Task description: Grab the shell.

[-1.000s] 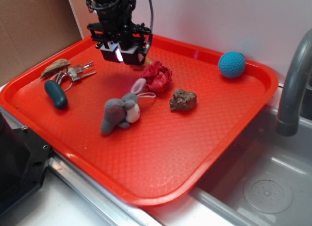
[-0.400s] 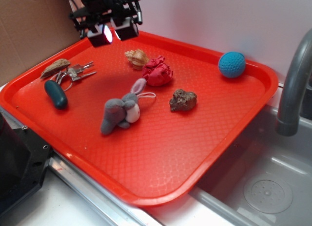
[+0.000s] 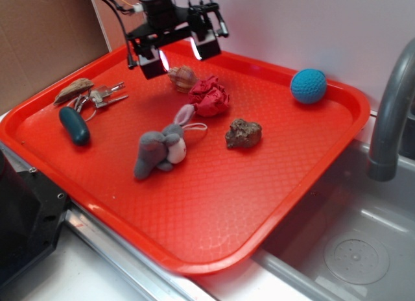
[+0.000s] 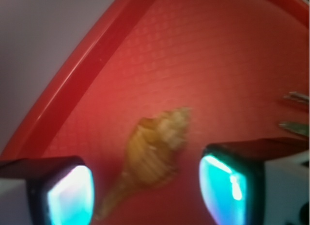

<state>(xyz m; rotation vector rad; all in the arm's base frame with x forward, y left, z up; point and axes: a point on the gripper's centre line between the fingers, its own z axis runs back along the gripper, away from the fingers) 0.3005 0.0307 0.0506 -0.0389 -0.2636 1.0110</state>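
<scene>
Shell (image 3: 182,77) lies on far part of red tray (image 3: 214,204), just left of crumpled red cloth (image 3: 210,97). Claw (image 3: 176,51) hangs above it, released, fingers spread wide, holding nothing. Shell (image 4: 154,154) looks light, rigid, ribbed, possibly brittle at pointed tip; best gripped across wide middle, gently.

Materials and surfaces under my arm

The tray (image 3: 214,204) is red plastic with a fine embossed grid and glossy rim; the shell (image 4: 155,147) looks ribbed and matt; my fingertips (image 4: 225,186) show glossy pads; the rabbit (image 3: 159,153) is soft grey plush; the rock (image 3: 244,133) is rough; the keys (image 3: 104,95) are shiny metal
</scene>
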